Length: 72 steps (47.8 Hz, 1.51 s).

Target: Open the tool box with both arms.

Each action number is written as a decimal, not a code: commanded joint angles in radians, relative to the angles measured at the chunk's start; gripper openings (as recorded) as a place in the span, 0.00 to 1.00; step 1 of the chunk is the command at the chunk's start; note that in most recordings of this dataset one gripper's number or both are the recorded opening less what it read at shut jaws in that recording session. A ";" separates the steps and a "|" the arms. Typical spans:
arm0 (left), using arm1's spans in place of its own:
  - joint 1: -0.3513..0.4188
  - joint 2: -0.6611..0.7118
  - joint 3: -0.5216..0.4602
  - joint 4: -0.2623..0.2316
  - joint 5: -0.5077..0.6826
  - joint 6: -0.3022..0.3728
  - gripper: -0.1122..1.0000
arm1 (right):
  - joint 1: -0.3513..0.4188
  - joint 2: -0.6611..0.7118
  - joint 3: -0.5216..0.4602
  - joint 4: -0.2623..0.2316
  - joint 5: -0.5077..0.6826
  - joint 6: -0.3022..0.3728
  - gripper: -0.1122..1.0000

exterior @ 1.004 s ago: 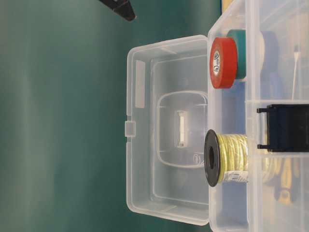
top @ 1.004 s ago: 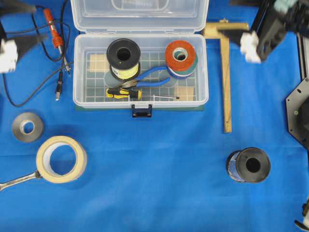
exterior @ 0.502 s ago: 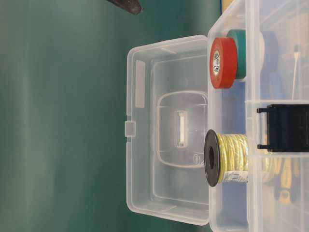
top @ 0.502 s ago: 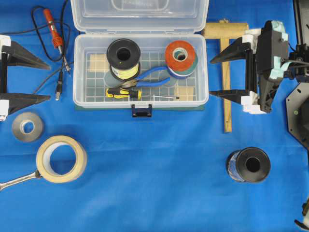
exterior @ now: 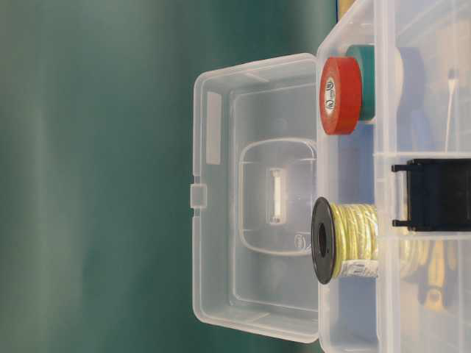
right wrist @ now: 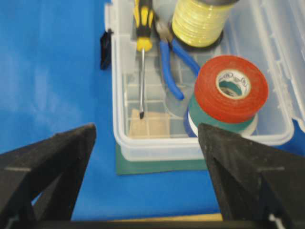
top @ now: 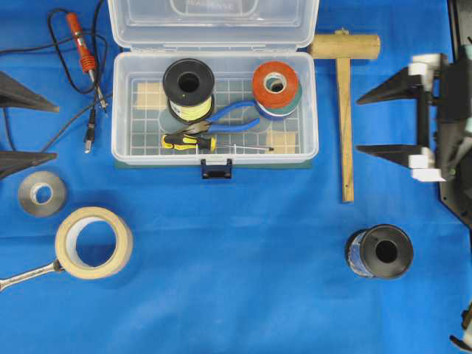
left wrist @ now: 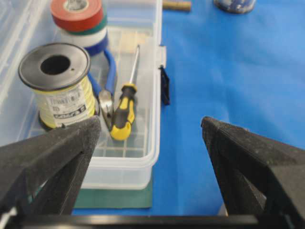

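The tool box (top: 315, 110) stands open on the blue cloth, its clear lid (top: 214, 23) folded back and its dark blue latch (top: 217, 169) hanging at the front. Inside lie a yellow wire spool (top: 189, 87), stacked tape rolls (top: 275, 85), blue pliers (top: 237, 116) and a screwdriver (top: 189, 141). My left gripper (top: 56, 133) is open and empty, well left of the box, which shows ahead of the left gripper (left wrist: 150, 123) in the left wrist view. My right gripper (top: 359, 125) is open and empty to the right, beyond the mallet handle. The right gripper (right wrist: 147, 129) faces the box's end wall. The table-level view shows the lid (exterior: 254, 191) upright.
A wooden mallet (top: 345, 110) lies between the box and my right gripper. A black spool (top: 380, 252) stands front right. A masking tape roll (top: 94, 242), a grey tape roll (top: 42, 193) and a wrench (top: 26, 274) lie front left. A soldering iron (top: 80, 44) with cables lies back left.
Both grippers have drawn away from the box, the left one leftward and the right one rightward. The black fingertip has left the top of the table-level view. The box has not moved.
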 commanded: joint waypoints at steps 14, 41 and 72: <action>-0.009 -0.034 0.124 0.002 -0.229 0.000 0.92 | 0.000 -0.100 0.149 0.051 -0.195 0.000 0.87; -0.011 0.009 0.227 -0.002 -0.330 -0.026 0.89 | 0.049 0.098 0.281 0.167 -0.482 0.002 0.87; -0.011 0.000 0.219 -0.002 -0.307 -0.026 0.89 | 0.049 0.089 0.278 0.163 -0.471 -0.002 0.87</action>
